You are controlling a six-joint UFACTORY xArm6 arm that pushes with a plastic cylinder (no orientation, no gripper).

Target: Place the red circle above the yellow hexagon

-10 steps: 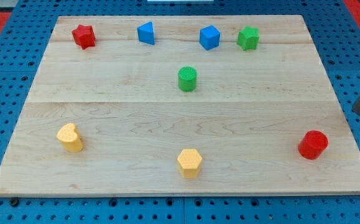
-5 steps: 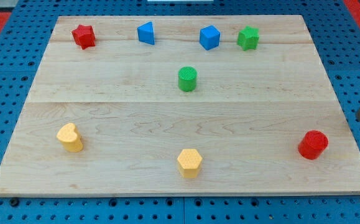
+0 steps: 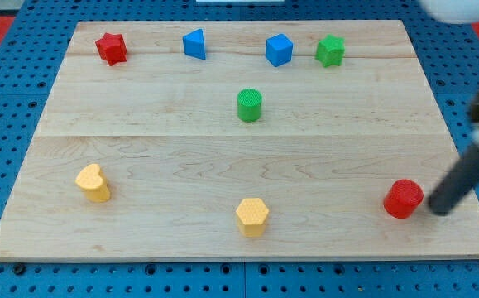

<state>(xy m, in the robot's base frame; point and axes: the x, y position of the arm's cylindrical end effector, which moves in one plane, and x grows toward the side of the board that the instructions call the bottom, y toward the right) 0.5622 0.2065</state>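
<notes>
The red circle [image 3: 404,199] lies near the board's lower right. The yellow hexagon [image 3: 252,216] sits at the bottom centre, well to the view's left of it. My tip [image 3: 439,211] is just right of the red circle, close to it or touching it; the dark rod slants up to the view's right edge.
A green cylinder [image 3: 250,105] stands mid-board. A yellow heart [image 3: 93,183] is at lower left. Along the top are a red star [image 3: 111,48], a blue triangle [image 3: 194,43], a blue cube [image 3: 279,50] and a green star [image 3: 331,50]. The wooden board [image 3: 222,157] lies on blue pegboard.
The rod has swung down and left from the right edge to the red circle's right side. The red circle has slid slightly left and down.
</notes>
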